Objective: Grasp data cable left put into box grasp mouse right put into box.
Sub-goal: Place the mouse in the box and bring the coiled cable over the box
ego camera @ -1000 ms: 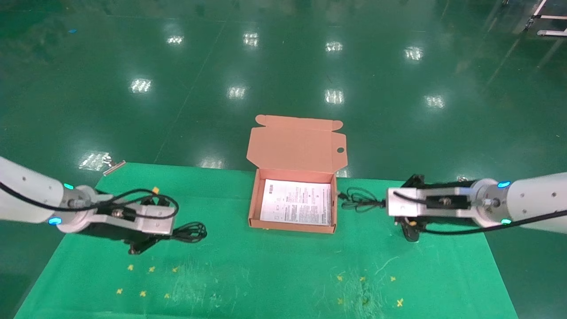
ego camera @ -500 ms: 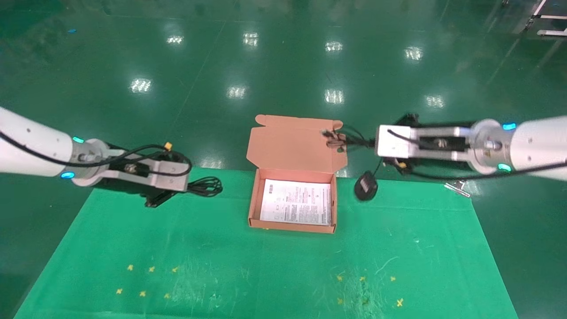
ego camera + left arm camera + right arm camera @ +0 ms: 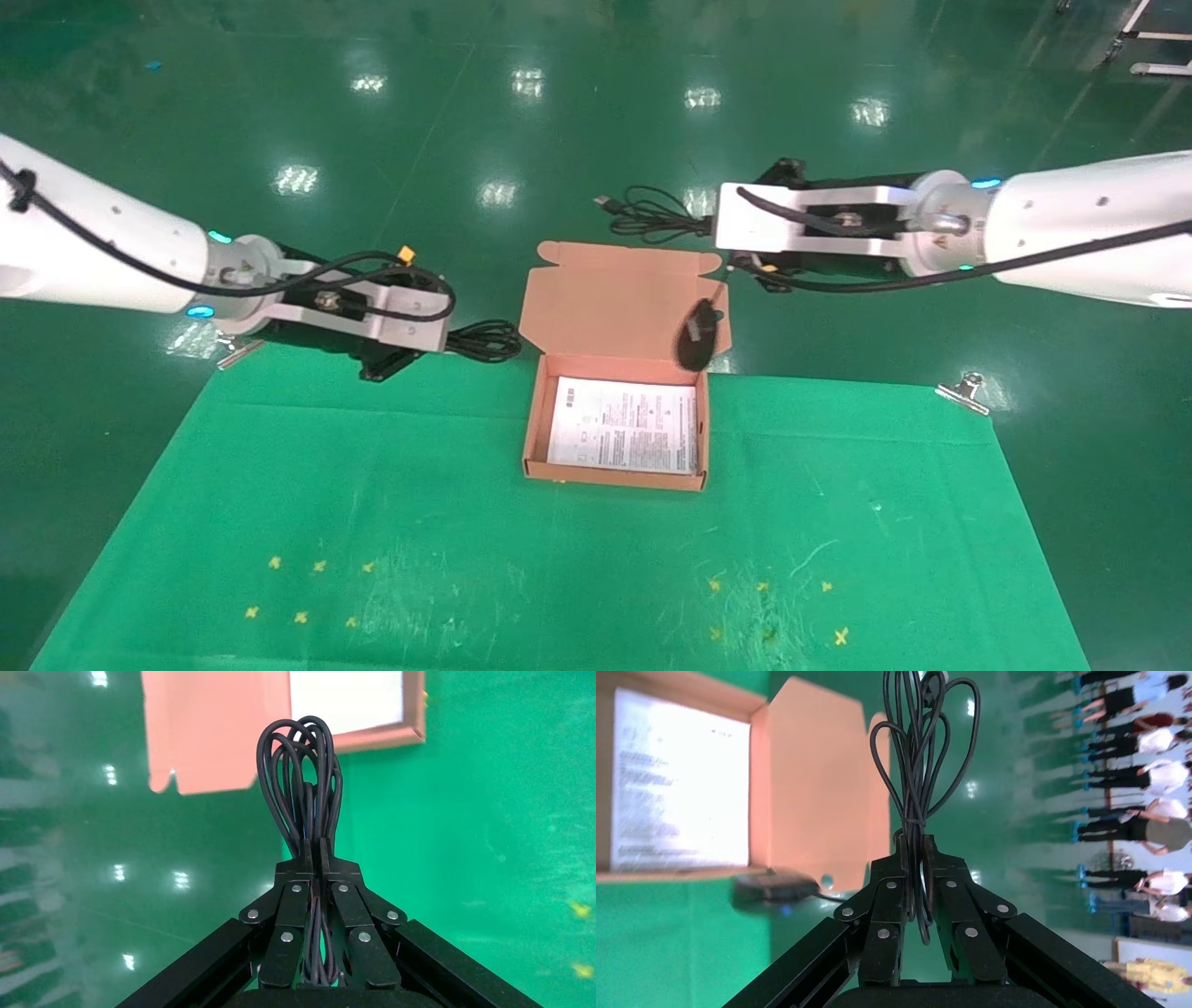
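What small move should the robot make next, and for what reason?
Probably move the right pincer toward the robot and lower it. It grips only the mouse's cord, so the mouse dangles before the lid, beyond the box. The left pincer holds the data cable aloft.

I see a black data cable and black mouse. The box is orange-brown, holding a white printed sheet. The mat is green.
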